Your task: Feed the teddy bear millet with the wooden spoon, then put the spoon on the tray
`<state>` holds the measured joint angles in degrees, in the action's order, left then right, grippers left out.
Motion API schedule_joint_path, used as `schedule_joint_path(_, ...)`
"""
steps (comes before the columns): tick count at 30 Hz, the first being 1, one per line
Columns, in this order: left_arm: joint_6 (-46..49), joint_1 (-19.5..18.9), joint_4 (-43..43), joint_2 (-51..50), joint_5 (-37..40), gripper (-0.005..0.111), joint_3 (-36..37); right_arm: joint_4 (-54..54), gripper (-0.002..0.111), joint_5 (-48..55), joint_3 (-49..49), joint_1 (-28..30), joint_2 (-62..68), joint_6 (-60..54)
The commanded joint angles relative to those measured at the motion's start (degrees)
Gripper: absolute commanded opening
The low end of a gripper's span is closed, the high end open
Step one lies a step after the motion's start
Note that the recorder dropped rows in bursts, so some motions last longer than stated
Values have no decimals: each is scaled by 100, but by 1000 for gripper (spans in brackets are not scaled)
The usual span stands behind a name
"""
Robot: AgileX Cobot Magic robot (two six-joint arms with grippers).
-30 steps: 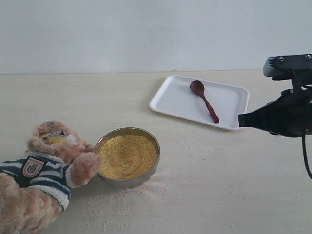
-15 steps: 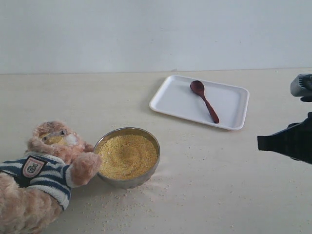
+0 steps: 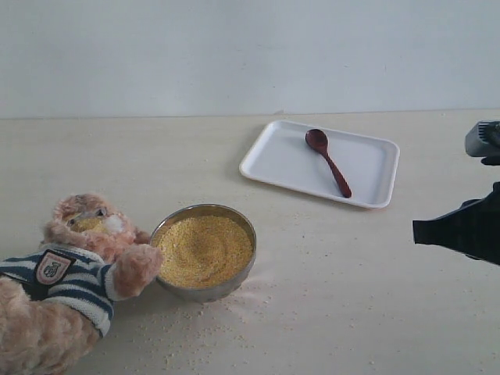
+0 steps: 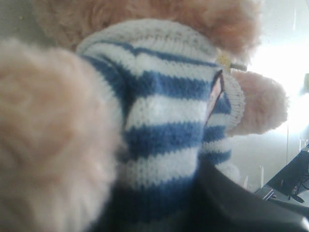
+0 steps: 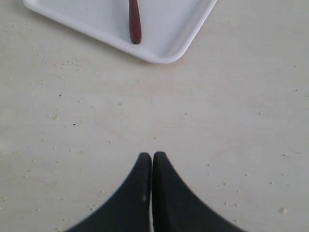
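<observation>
The teddy bear [image 3: 70, 266] leans at the front left, one paw against the steel bowl [image 3: 168, 234] heaped with millet [image 3: 205, 250]. There is millet on its muzzle. Its striped shirt [image 4: 164, 111] fills the left wrist view, and my left gripper [image 4: 169, 208] is pressed into it, with a dark finger [image 4: 236, 203] showing beside the cloth. That gripper is outside the exterior view. The wooden spoon [image 3: 328, 162] lies on the white tray [image 3: 273, 156] at the back right. My right gripper [image 3: 416, 231] hangs shut and empty over bare table, short of the tray corner [image 5: 178, 29] and the spoon handle [image 5: 134, 21].
Loose millet grains [image 3: 195, 328] are scattered on the pale table in front of the bowl and under the right gripper. A plain wall runs along the back. The right arm's dark body [image 3: 476, 226] fills the right edge.
The right gripper drew back from the tray's near edge toward the right side, then stopped. Bear, bowl, spoon and tray have not moved.
</observation>
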<state>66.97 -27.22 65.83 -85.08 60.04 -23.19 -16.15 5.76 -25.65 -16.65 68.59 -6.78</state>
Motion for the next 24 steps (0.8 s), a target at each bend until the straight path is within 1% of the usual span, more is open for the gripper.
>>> schedule_joint_path(1,27,-14,76,43,120,5,-19,-9,0,-11,35,12,-255,25)
schedule_joint_path(5,27,-14,76,43,120,5,-19,-9,0,-11,35,12,-912,25)
schedule_joint_path(10,27,-14,76,43,120,5,-19,14,0,-39,35,12,-2618,-18)
schedule_joint_path(13,27,-14,76,43,120,5,-19,26,0,-28,35,12,-3269,-35)
schedule_joint_path(15,27,-14,76,43,120,5,-19,26,0,292,35,12,-3537,-130)
schedule_joint_path(17,27,-14,76,43,120,5,-19,105,0,968,35,12,-3918,-155)
schedule_joint_path(19,27,-14,76,43,120,5,-19,227,0,1334,35,12,-4214,-155)
schedule_joint_path(20,27,-14,76,43,120,5,-19,254,0,1345,78,12,-4322,-155)
schedule_joint_path(22,27,-14,76,43,120,5,-19,297,0,1187,396,12,-4688,-145)
schedule_joint_path(24,27,-14,76,43,120,5,-19,297,0,674,1109,12,-5196,-1)
